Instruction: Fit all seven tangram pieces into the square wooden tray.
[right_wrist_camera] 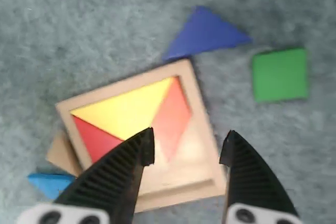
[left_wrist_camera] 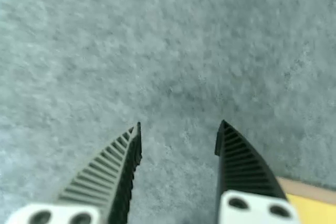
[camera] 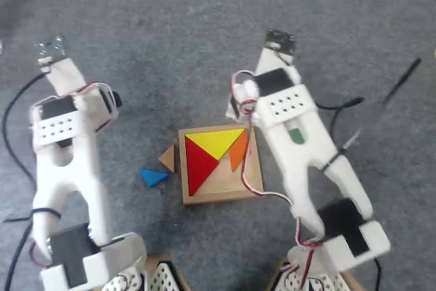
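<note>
My right claw (right_wrist_camera: 189, 132) hangs over the tray (camera: 221, 196), fingers spread with nothing between them. The tray sits mid-table between my two arms on the grey carpet (left_wrist_camera: 157, 35). Three pieces lie in it: the yellow triangle (camera: 214, 142) along the far side, the red triangle (camera: 197, 167) on the left and the orange piece (camera: 238, 153) toward the right, with bare wood in the near-right part. The other four lie outside. The tan triangle (camera: 167, 158) touches the tray's left wall and the light blue triangle (camera: 154, 177) is just on the near side of it. The dark blue triangle (right_wrist_camera: 205, 35) lies just off the far-right corner, with the green square (right_wrist_camera: 279, 74) a little apart on the right. My left claw (left_wrist_camera: 180, 124) is also open and empty, out over bare carpet on the left, so I judge the two left-hand pieces to be its work. For my right claw the pick turns on the dark blue triangle. It lies beyond the tray, away from me, with its long edge roughly in line with the tray's far rim (the same line my fingers open along). I would probably turn the wrist to close across its short way.
</note>
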